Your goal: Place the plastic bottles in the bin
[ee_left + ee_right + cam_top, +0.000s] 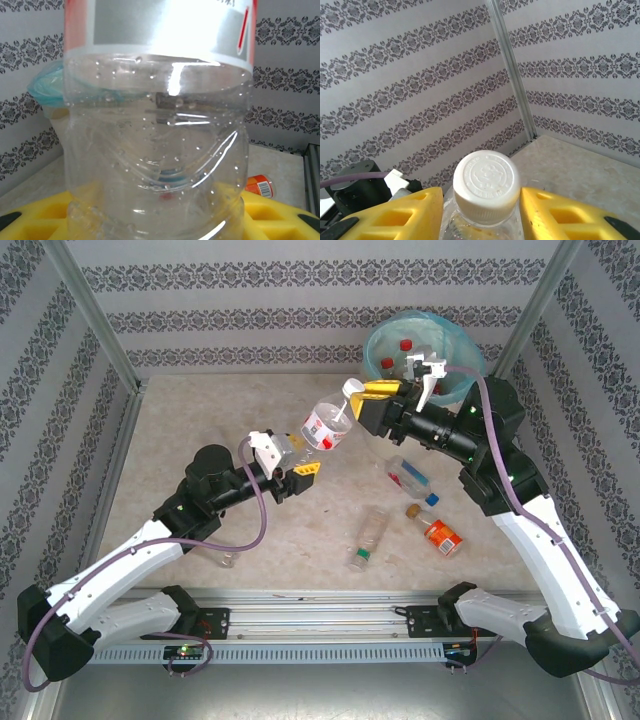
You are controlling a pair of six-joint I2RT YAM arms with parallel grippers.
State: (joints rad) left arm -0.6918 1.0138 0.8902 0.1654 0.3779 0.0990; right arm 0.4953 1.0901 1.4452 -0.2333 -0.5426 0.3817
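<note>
One clear bottle (pixel 327 425) is held in the air, left of the bin (pixel 372 348). Its base is clamped by the left gripper (pixel 290 457). The neck under the cap (pixel 486 185) is flanked by the right gripper (pixel 366 400); contact cannot be told. Judged empty, light, thin-walled, slick, crushable, so the stiff neck is best taken.
</note>
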